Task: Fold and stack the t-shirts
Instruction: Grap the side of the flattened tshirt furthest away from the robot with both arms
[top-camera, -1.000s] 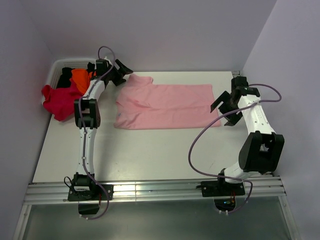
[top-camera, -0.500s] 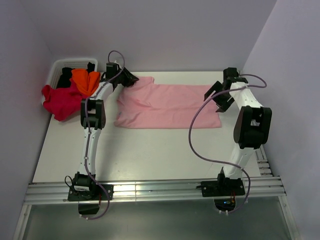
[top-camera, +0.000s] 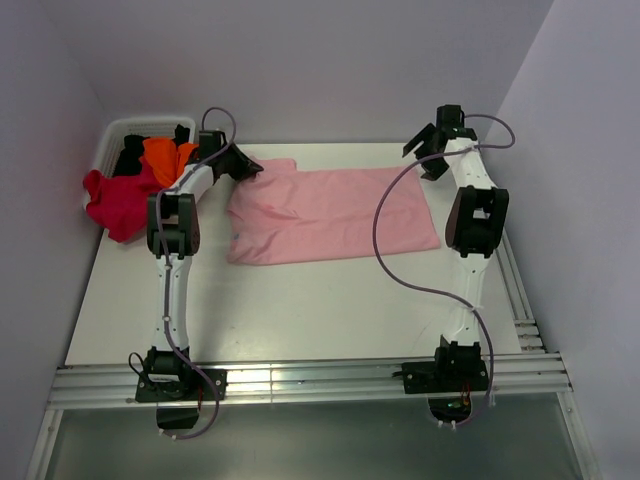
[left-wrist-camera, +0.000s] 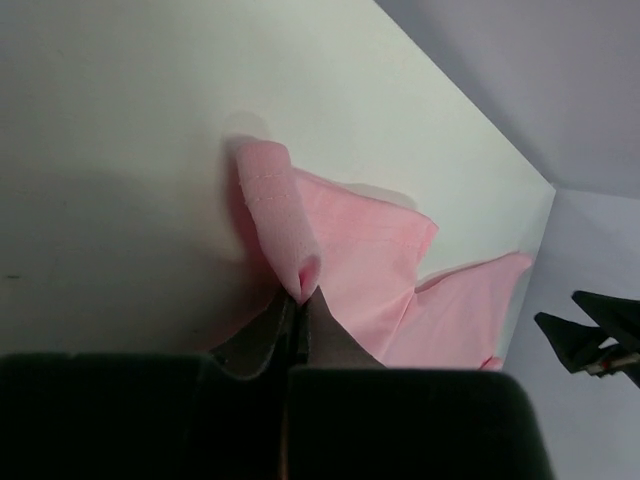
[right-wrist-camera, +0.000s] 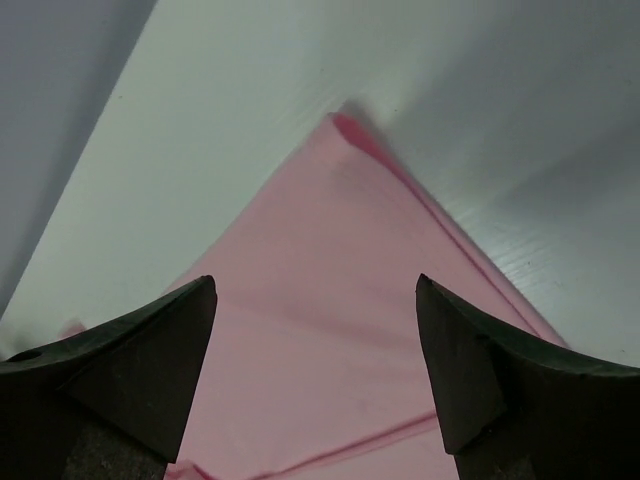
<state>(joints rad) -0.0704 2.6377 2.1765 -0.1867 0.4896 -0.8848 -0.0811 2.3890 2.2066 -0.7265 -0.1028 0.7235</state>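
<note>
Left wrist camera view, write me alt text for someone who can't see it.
The left pincer is shut on a pinched-up ridge of the light pink t-shirt, which lies on the white table. The right pincer shows as a dark shape at the far right edge of the view.

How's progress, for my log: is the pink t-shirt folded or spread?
Partly folded: the pink t-shirt has its near side folded in, one corner pinched by the left tool.
</note>
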